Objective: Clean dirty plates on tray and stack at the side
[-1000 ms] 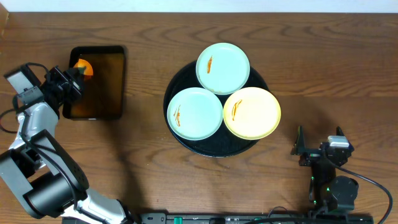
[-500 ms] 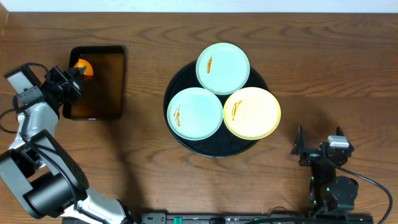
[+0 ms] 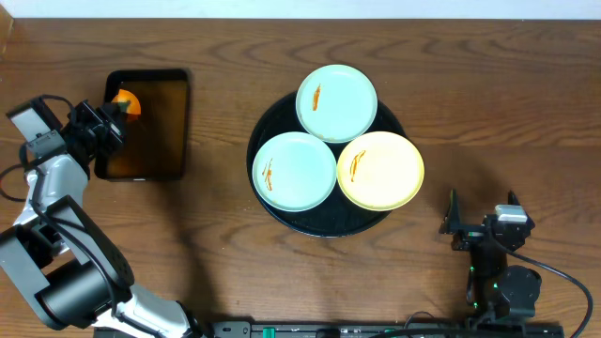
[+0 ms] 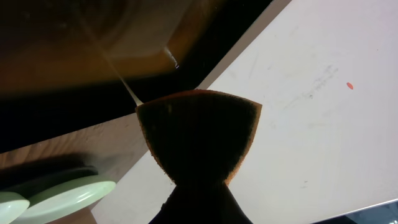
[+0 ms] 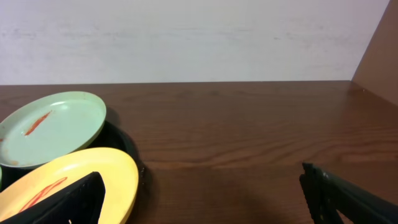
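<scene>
Three plates lie on the round black tray (image 3: 282,214): a pale blue-green plate (image 3: 337,101) at the back, another blue-green plate (image 3: 295,170) at front left, and a pale yellow plate (image 3: 380,170) at front right. All carry orange streaks. My left gripper (image 3: 115,111) is shut on an orange sponge (image 3: 127,101) over the small rectangular tray (image 3: 147,127) of brown liquid; the sponge (image 4: 199,134) is in the middle of the left wrist view. My right gripper (image 3: 481,223) is open and empty above the table to the right of the tray; the right wrist view shows the yellow plate (image 5: 74,180) and the back plate (image 5: 56,127).
The wooden table (image 3: 488,113) runs wide to the right of the round tray and between the two trays. A white wall (image 5: 199,37) stands behind the table's far edge.
</scene>
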Available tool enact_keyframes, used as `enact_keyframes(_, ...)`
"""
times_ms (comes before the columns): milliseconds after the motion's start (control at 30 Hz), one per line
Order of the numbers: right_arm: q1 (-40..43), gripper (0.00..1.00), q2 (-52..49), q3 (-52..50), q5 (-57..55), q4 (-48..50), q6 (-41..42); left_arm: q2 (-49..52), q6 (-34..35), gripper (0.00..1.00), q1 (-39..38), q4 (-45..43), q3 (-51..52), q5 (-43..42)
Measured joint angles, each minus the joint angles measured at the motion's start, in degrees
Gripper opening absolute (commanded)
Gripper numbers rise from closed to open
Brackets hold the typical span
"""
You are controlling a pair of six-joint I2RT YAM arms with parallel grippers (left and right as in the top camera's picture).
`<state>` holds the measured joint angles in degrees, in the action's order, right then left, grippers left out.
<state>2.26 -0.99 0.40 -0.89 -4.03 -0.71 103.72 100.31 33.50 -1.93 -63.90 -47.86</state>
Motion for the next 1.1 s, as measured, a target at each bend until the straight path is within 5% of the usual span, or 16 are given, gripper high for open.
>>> enact_keyframes(1100,0.0,0.99,0.0,0.0,0.0,0.0,0.0,0.0,-0.04,0.08,0.0,3.06,0.0,1.77)
